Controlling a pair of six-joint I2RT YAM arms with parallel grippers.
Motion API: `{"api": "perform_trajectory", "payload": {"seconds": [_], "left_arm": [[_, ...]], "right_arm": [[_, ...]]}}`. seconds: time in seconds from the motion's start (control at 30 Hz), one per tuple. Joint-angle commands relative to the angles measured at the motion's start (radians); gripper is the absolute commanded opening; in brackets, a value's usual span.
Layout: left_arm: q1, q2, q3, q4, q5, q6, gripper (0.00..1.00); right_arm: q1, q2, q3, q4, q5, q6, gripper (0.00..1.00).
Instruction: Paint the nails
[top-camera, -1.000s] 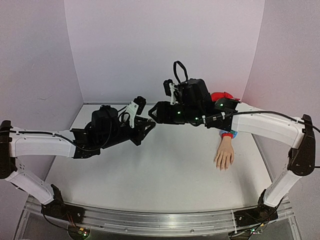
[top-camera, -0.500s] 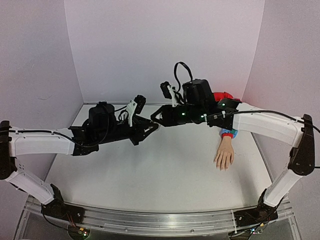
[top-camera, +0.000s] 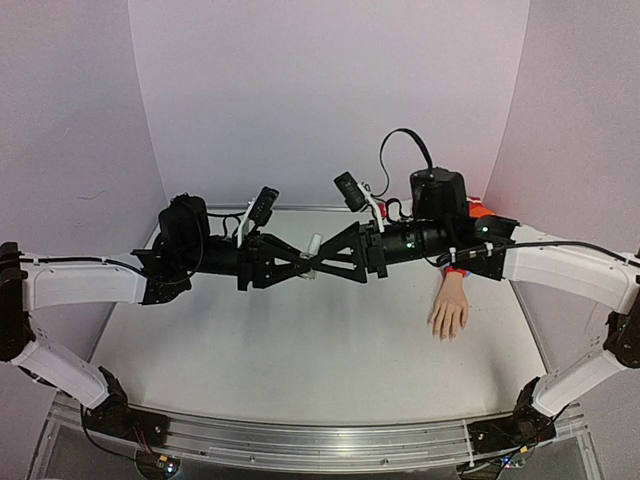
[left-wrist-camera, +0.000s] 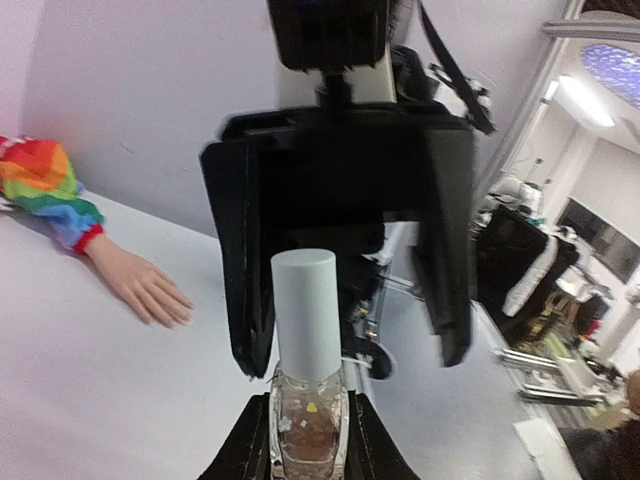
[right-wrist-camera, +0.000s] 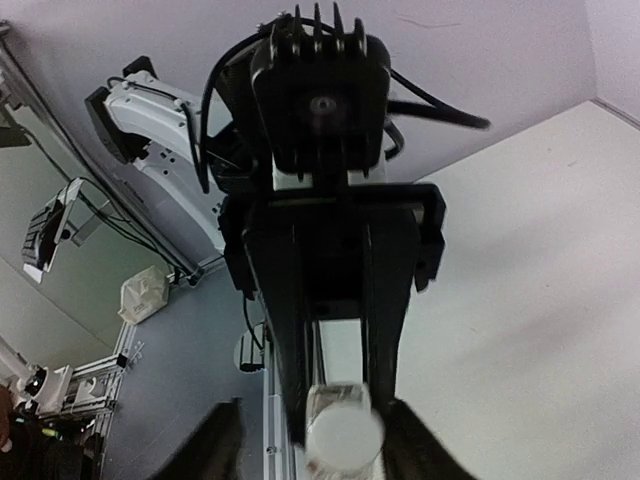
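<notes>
Above mid-table (top-camera: 300, 350): stretched level, tip to tip, both arms. Pinching bottle (left-wrist-camera: 307, 435) in left gripper (left-wrist-camera: 308, 445), jaws tight on glass. Straddling cap (left-wrist-camera: 306, 310) with right gripper (right-wrist-camera: 315, 445), jaws spread. Lying well apart at right: nails (top-camera: 445, 335), fingertips toward near edge.

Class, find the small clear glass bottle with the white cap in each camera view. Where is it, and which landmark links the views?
Top external: white-capped small clear glass bottle at centre, where the two arms meet.
Left wrist: bottom centre, upright in the black left gripper.
Right wrist: bottom centre, white cap end-on.
Shared landmark: the left gripper clamped on it.
</notes>
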Motion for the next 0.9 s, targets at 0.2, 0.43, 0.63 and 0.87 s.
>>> {"api": "perform_trajectory", "payload": {"seconds": [0.2,0.43,0.63,0.87], "left_arm": [[-0.116,-0.032,0.121,-0.223,-0.621,0.27,0.0],[-0.162,-0.009,0.123,-0.174,-0.705,0.267,0.0],[-0.176,0.009,0.132,-0.176,-0.748,0.263,0.0],[-0.17,-0.013,0.121,-0.171,-0.586,0.269,0.0]], "right_arm": [[0.015,-0.047,0.019,-0.007,0.476,0.307,0.65],[0.035,0.025,0.101,-0.079,0.581,0.336,0.57],[0.054,0.08,0.167,-0.131,0.597,0.322,0.3],[0.06,0.073,0.16,-0.118,0.483,0.202,0.0]]}}
